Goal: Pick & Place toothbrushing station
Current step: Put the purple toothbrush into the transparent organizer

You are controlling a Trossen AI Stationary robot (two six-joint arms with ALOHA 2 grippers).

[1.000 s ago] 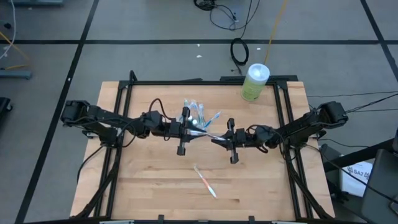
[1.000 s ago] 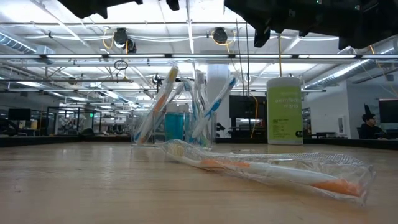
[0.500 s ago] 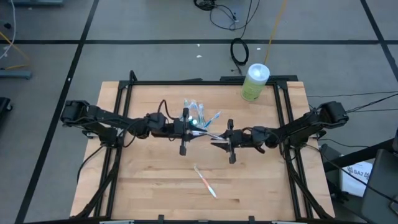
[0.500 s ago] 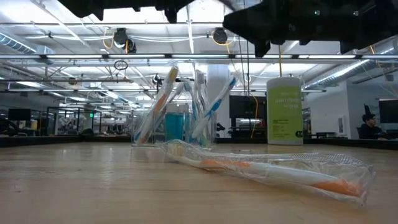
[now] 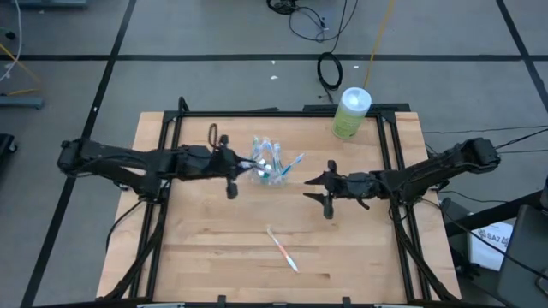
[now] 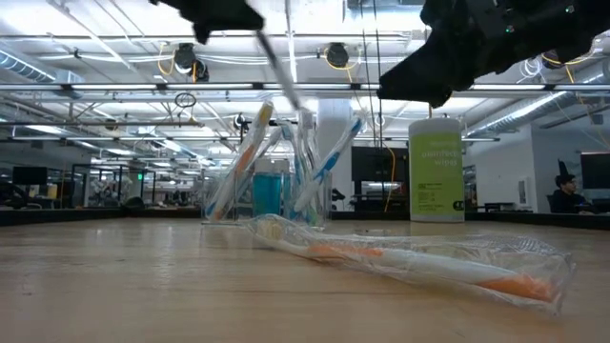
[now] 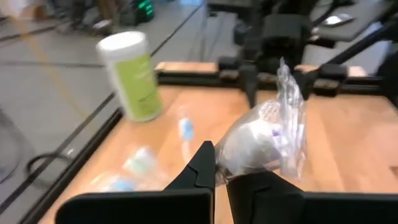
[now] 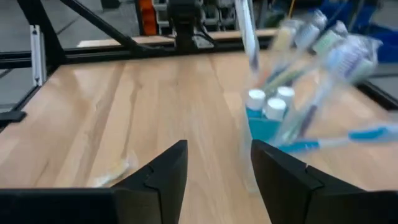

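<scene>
One wrapped orange-and-white toothbrush [image 5: 282, 249] lies unplaced on the wooden surface [image 5: 205, 248], in front of both claws. Left claw [image 7: 221, 175] clenches a clear-wrapped toothbrush [image 7: 273, 140] beside the clear plastic cup [image 5: 271, 167]; right claw [image 5: 318, 190] released.

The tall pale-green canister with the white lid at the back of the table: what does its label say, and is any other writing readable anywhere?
Pale-green cylindrical canister: white lettering on the label, too blurred to read.
Clear wrapper of the orange-and-white toothbrush lying on the wooden table: no print that can be made out.
Clear plastic cup of wrapped toothbrushes: no legible text.
Nothing else in any view carries readable words.
</scene>
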